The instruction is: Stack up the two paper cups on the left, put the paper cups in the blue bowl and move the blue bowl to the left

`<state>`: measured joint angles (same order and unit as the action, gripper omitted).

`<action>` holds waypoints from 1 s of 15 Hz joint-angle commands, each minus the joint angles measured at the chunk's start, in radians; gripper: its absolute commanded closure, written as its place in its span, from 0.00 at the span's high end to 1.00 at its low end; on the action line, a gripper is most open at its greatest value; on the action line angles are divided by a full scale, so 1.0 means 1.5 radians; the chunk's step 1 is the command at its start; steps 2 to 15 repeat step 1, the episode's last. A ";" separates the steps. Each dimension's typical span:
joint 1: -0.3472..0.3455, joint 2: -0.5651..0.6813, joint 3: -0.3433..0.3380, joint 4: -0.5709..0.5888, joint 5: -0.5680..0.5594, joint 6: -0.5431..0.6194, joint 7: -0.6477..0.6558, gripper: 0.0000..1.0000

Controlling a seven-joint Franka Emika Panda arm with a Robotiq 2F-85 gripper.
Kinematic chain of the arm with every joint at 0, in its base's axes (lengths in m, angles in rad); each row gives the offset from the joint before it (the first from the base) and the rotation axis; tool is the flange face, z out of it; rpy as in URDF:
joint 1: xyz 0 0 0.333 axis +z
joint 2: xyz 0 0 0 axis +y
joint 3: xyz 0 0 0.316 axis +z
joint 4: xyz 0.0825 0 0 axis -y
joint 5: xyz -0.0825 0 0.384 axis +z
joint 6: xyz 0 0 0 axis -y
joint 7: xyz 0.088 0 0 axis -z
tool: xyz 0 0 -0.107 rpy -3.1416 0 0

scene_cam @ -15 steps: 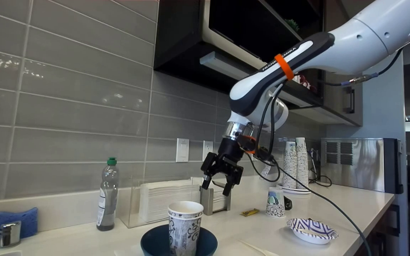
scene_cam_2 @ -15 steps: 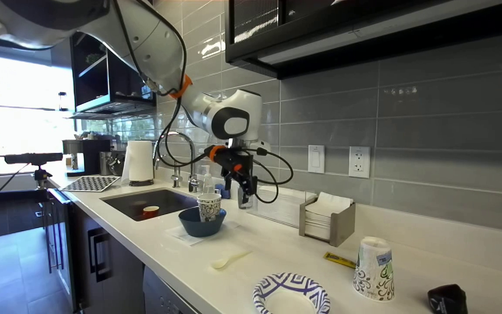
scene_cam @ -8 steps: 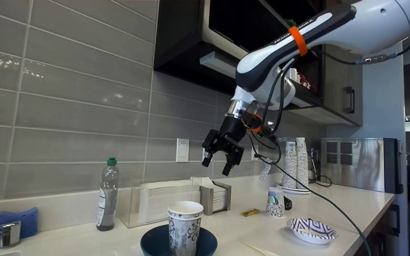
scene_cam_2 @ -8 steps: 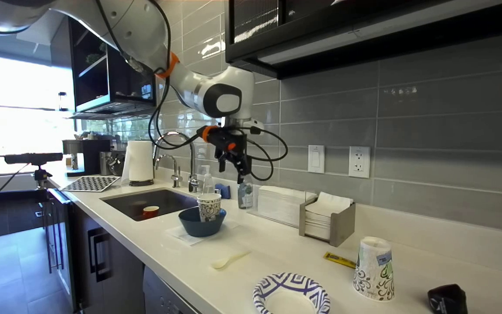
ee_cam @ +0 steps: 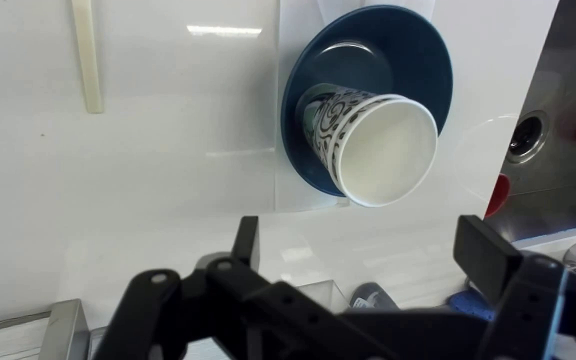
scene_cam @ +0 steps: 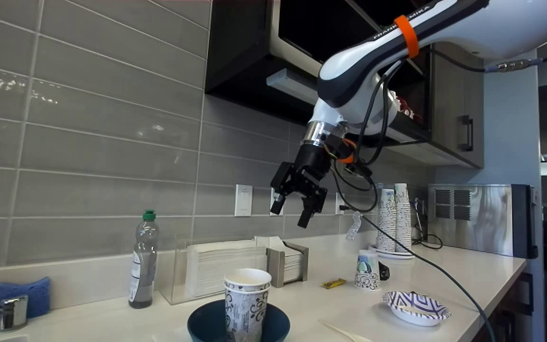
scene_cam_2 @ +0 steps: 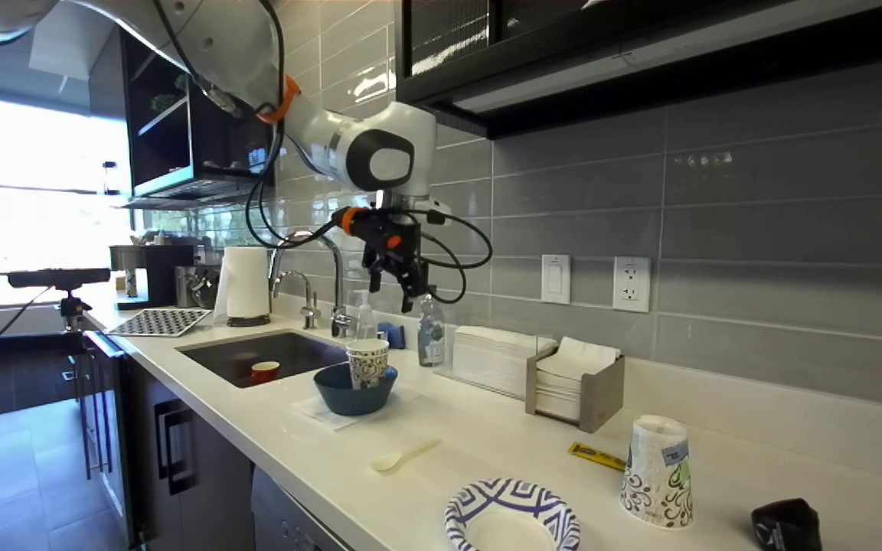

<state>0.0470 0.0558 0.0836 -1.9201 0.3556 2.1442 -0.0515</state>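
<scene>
Clearly, two scroll-patterned paper cups (scene_cam: 246,306) sit nested, mouths up, inside the dark blue bowl (scene_cam: 207,320); the Robotiq gripper (scene_cam: 291,215) hangs higher, well apart, jaws spread wide. In an exterior view, an inverted paper cup (scene_cam: 367,270) stands farther right.

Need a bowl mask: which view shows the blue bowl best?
Wrist view: looks into the bowl from above, uncropped; cups hide part. In an exterior view the bowl is cropped at bottom; in an exterior view the bowl is uncropped but small, more side-on.
</scene>
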 commanded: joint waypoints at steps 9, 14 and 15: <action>0.003 0.000 -0.003 0.002 0.000 -0.002 0.001 1.00; 0.003 0.000 -0.003 0.002 0.000 -0.002 0.001 1.00; 0.003 0.000 -0.003 0.002 0.000 -0.002 0.001 1.00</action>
